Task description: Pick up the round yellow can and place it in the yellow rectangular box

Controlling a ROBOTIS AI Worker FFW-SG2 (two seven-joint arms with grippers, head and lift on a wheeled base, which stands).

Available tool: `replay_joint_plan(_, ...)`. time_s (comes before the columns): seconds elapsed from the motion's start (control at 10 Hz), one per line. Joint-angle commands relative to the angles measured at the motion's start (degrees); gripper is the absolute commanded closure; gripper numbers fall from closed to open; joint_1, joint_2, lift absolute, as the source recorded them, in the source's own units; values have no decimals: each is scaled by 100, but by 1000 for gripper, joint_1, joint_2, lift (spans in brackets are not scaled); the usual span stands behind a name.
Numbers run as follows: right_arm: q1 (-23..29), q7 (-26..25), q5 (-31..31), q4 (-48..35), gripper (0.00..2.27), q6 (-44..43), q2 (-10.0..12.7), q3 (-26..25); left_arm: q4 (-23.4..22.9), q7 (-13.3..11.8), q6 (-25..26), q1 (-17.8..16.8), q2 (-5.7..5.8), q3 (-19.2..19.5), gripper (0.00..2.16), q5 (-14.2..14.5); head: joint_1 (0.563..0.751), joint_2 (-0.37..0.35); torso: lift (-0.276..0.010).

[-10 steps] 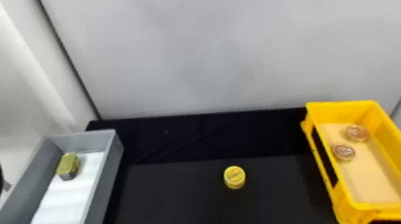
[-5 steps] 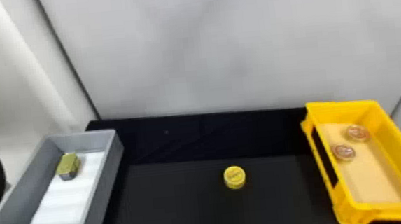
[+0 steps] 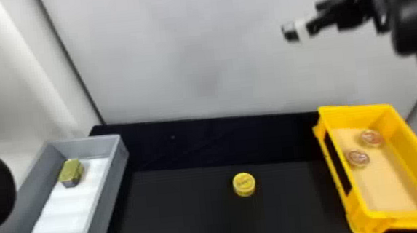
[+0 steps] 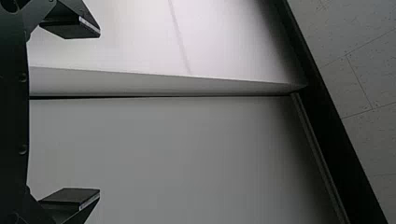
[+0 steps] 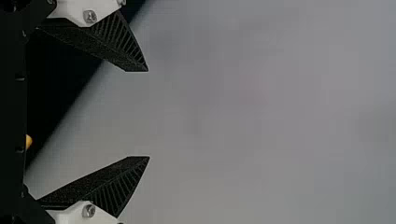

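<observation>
Resting lower, left of right pincer [image 3: 337, 17]: yellow can [image 3: 244, 184].

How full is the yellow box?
Partly full: the yellow box has two round reddish tins inside, with bare space around them.

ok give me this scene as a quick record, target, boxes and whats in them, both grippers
target: round yellow can, on the black table between the boxes
destination: yellow rectangular box, at the right
in destination: two round reddish-topped tins, one behind the other
other box: gray box, at the left
in other box: greenish-gold tin, white liner
left gripper: open, empty
right gripper: open, empty
status: can not yet picked up
</observation>
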Motion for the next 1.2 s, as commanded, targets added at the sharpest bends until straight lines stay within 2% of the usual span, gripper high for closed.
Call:
replay_joint_plan(0.0,596,508,606,519,117,-21,360,-321,67,-5,-44,15,-47,-56,82,26,694,54,-3)
replay_joint_plan(0.2,640,1818,1503,1151,114,-363,386,-224,111,-22,-97,7,-65,-83,82,34,694,54,-3)
replay_joint_plan(0.3,684,2029,1661,1318,113,-434,386,-189,128,-22,-114,15,-74,-83,82,34,694,54,-3)
replay_joint_plan(0.6,1036,1677,1336,1907,111,-671,483,-329,199,-22,-185,-11,-91,-109,82,34,694,54,-3)
replay_joint_plan(1.1,869,868,96,3683,96,-1630,756,-153,322,-22,-281,-72,-118,-197,82,43,694,54,-3)
